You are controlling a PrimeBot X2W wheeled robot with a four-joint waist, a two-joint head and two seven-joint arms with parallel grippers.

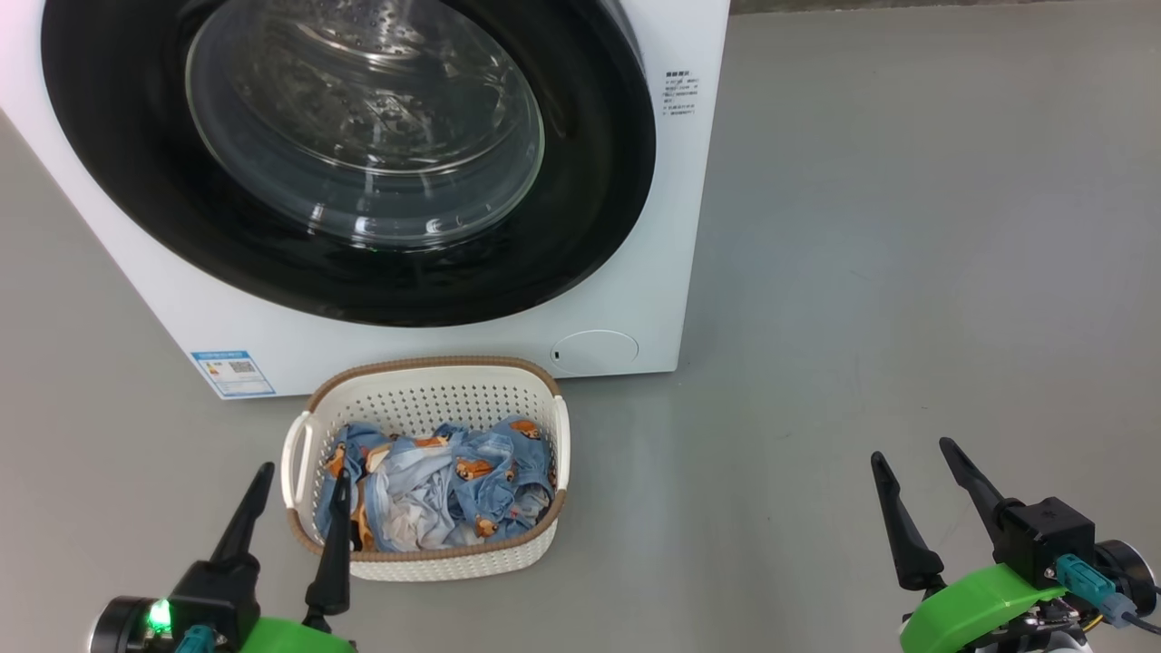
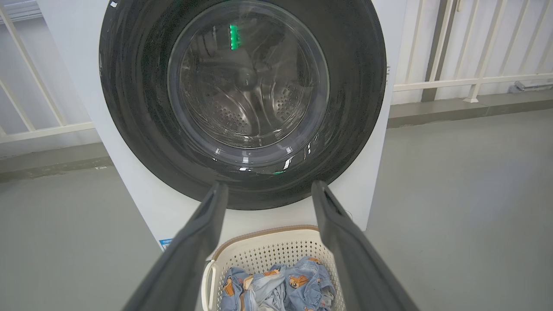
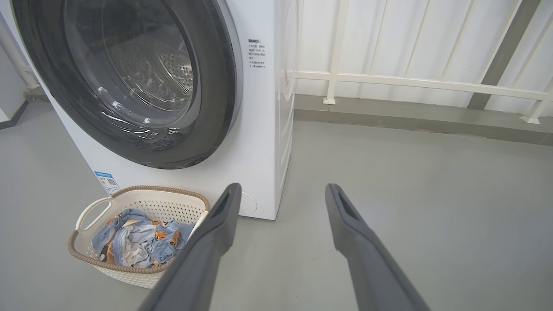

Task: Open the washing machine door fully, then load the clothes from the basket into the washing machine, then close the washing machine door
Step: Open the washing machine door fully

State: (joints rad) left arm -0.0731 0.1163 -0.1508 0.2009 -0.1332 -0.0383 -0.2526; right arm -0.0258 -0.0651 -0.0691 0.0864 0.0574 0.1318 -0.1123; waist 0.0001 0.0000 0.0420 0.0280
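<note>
Nearest the head camera, the left gripper (image 1: 306, 472) rose from the lower left with its jaws spread wide and holding nothing. One finger (image 1: 334, 535) crossed the near left corner of the basket (image 1: 435, 365); whether it touched the rim I could not tell. Well off to the right, the right gripper (image 1: 910, 449) stood over bare floor (image 1: 862, 272), its jaws likewise wide and empty.

The basket sat on the floor just in front of the washing machine (image 1: 676, 227), below the washing machine door (image 1: 363, 136), with the clothes (image 1: 453, 485) heaped inside. That door was slightly ajar, so by my judgement the first step was not yet done.

The coming move turned on where the door lay from the jaws: ahead of and above both grippers. The left wrist view faced it squarely, the round window centred above the gap between the fingers (image 2: 203, 233), so the left arm was nearer its middle. The right wrist view caught it obliquely from the right, the door's right edge closest, so the right arm seemed better placed for that edge. No handle or hinge could be made out, so I could not tell which side would swing free. Being round, the door offered no long axis to line up with.
</note>
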